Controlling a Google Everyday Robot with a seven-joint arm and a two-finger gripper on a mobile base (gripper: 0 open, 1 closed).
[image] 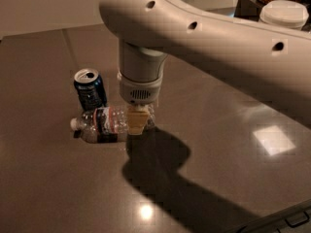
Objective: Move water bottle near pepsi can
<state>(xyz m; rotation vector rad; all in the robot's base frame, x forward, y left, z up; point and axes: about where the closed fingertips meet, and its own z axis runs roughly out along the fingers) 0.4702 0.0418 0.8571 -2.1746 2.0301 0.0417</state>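
Observation:
The water bottle (104,125) lies on its side on the dark table (48,188), white cap pointing left, with its orange, white and blue label around the middle. The pepsi can (90,89) stands upright just behind the bottle's left half, almost touching it. My gripper (137,121) hangs straight down from the big white arm (204,38) and is opening around the bottle's right, bottom end. One tan finger (136,123) shows against the bottle's near side; the other is hidden behind the bottle.
At the back right a dark stand (248,6) holds a white lidded cup (284,13) and jars. The arm's shadow (160,164) falls on the table in front of the bottle. A dark edge (291,220) crosses the bottom right corner.

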